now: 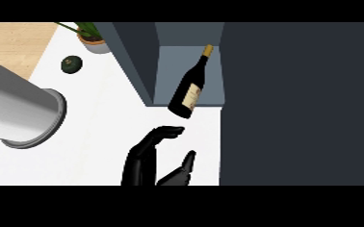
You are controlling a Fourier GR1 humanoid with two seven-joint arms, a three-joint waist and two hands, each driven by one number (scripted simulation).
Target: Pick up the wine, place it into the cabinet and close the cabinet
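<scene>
We've got the wine bottle (190,87) lying mostly inside the cabinet (186,65), base over its near edge, the one visible hand (150,156) open, empty; next, shut the door (292,101).

Wine bottle (190,86): dark, near-black glass, gold foil at neck, cream label with darker markings. Cabinet (292,101): dark slate-blue outside, paler grey-blue interior. Desk (107,125): plain white; light wood-grain strip at upper left. Hand (146,158): glossy black. Avocado (71,63): dark green, mottled. Plant pot (95,43): terracotta rim, grey body, green leaves. Cylinder (28,113) at left: silver-grey metal, darker rim.
</scene>
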